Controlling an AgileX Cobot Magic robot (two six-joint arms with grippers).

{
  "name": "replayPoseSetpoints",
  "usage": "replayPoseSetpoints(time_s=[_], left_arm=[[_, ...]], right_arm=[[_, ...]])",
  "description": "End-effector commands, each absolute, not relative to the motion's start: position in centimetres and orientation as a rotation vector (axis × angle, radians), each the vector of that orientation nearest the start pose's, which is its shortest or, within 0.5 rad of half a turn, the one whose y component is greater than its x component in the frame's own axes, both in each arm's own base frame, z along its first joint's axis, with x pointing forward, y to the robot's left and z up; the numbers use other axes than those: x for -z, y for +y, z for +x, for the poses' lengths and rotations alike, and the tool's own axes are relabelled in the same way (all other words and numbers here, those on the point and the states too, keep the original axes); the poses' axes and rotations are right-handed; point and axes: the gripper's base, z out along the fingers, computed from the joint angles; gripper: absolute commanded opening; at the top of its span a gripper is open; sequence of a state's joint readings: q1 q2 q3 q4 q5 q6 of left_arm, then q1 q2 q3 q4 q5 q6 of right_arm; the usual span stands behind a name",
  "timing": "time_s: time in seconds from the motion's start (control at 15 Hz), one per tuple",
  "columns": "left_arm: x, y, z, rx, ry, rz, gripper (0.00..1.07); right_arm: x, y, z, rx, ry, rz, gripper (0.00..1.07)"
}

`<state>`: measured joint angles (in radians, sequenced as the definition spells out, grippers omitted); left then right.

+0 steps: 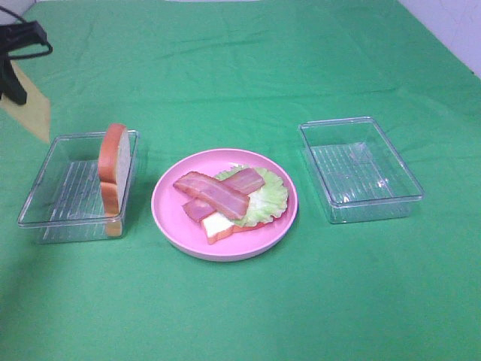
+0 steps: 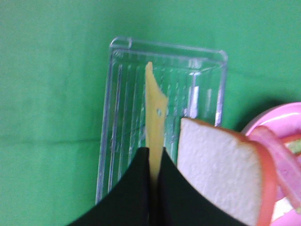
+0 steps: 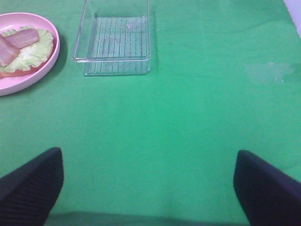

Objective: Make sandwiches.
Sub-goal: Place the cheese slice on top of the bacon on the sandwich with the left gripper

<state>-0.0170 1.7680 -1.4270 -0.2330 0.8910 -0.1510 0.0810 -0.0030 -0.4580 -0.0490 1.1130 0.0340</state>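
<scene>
On the pink plate (image 1: pixel 169 214) lies a stack: a white bread slice (image 1: pixel 218 226), ruffled green lettuce (image 1: pixel 270 197) and bacon strips (image 1: pixel 214 194) on top. It also shows in the right wrist view, with the lettuce (image 3: pixel 30 52). A second bread slice (image 1: pixel 113 162) stands on edge in the left clear tray (image 1: pixel 56 203); it shows in the left wrist view too (image 2: pixel 221 165). My left gripper (image 2: pixel 154 153) is shut on a yellow cheese square (image 2: pixel 155 113), held above that tray, at the far left of the high view (image 1: pixel 15 86). My right gripper (image 3: pixel 148 188) is open and empty over bare cloth.
An empty clear tray (image 1: pixel 409 197) stands right of the plate, also in the right wrist view (image 3: pixel 113 66). Green cloth covers the table. A white wall edge shows at the far right corner.
</scene>
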Motion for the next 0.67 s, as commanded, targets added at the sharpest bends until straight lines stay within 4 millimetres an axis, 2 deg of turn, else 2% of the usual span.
replayPoseSetpoints(time_s=[0.07, 0.27, 0.4, 0.47, 0.53, 0.67], left_arm=[[-29.9, -4.2, 38.1, 0.389, 2.621, -0.232, 0.0], [-33.2, -9.6, 38.3, 0.506, 2.492, -0.027, 0.0], [-33.9, -12.9, 37.9, 0.604, 2.42, 0.049, 0.0], [-33.6, -14.3, 37.8, 0.66, 2.421, 0.074, 0.0], [-32.1, -17.4, 37.4, 0.766, 2.464, 0.172, 0.0], [-30.5, -19.4, 37.1, 0.841, 2.509, 0.25, 0.0]], right_arm=[[-26.1, -0.4, -0.6, -0.011, 2.095, -0.055, 0.94], [-26.1, -0.4, -0.6, -0.011, 2.095, -0.055, 0.94], [-26.1, -0.4, -0.6, -0.011, 2.095, -0.055, 0.94], [-26.1, -0.4, -0.6, -0.011, 2.095, -0.055, 0.94], [-26.1, -0.4, -0.6, -0.011, 2.095, -0.055, 0.94], [-26.1, -0.4, -0.6, -0.011, 2.095, -0.055, 0.94]])
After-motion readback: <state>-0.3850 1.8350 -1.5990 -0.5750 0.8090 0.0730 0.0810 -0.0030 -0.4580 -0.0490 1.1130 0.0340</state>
